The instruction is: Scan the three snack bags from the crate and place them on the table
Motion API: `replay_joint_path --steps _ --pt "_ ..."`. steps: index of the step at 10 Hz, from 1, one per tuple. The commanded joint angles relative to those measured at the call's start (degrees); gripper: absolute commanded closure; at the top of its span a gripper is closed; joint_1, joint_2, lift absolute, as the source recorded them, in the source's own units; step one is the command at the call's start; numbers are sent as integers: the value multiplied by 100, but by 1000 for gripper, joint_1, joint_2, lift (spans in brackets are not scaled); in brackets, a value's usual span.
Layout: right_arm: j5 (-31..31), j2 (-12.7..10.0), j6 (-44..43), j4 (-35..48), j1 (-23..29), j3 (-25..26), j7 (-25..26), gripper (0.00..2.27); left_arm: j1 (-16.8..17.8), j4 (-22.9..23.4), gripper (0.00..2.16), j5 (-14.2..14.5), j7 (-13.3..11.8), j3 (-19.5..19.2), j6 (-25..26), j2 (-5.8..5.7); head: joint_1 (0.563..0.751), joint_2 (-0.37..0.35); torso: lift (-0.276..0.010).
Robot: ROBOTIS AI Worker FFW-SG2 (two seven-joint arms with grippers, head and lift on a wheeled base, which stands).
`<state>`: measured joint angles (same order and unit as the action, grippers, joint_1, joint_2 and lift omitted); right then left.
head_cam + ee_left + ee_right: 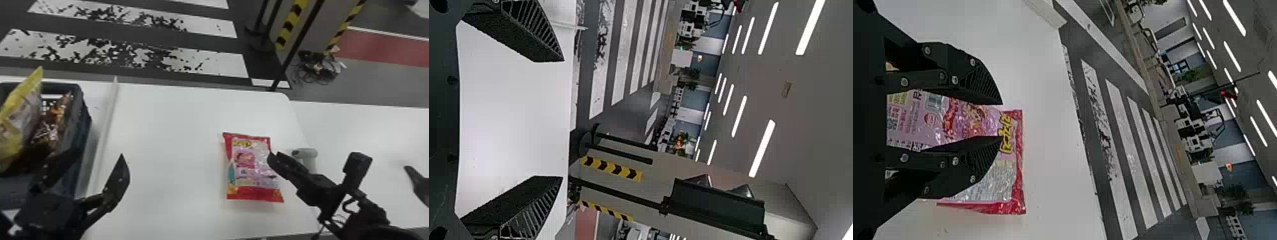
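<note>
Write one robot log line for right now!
red bag: on table | yellow bag: in crate | left pincer: open | right pincer: open, near red bag

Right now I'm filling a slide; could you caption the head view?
Red snack bag on white table, yellow bag in crate.

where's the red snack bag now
The red bag lies on the white table, right of centre in the head view, just left of the grey scanner.
</note>
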<state>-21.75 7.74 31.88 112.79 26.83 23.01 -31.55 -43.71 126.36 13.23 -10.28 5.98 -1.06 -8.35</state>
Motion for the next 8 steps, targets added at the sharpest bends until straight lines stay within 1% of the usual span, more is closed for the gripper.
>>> replay_joint_path --steps 1,2,4,5,7,8 --pt "5 8 -46 -46 -3 248 97 43 21 -14 19 22 0 0 14 -18 695 -270 -62" --pt "5 25 -81 -161 -47 389 97 33 29 -41 19 22 0 9 14 -18 695 -301 -62" --pt "119 140 -450 -495 -126 503 176 39 65 -102 19 13 -9 35 14 -18 695 -344 -62" --pt "224 236 -678 -723 -196 538 211 43 65 -102 19 31 -9 26 32 -18 695 -350 -62" --pt "602 333 -1188 -1075 -302 529 290 39 56 -129 19 83 -44 26 49 -18 695 -350 -62" --pt "611 386 -1294 -1268 -354 520 290 39 56 -164 19 101 -44 26 49 -9 695 -350 -62"
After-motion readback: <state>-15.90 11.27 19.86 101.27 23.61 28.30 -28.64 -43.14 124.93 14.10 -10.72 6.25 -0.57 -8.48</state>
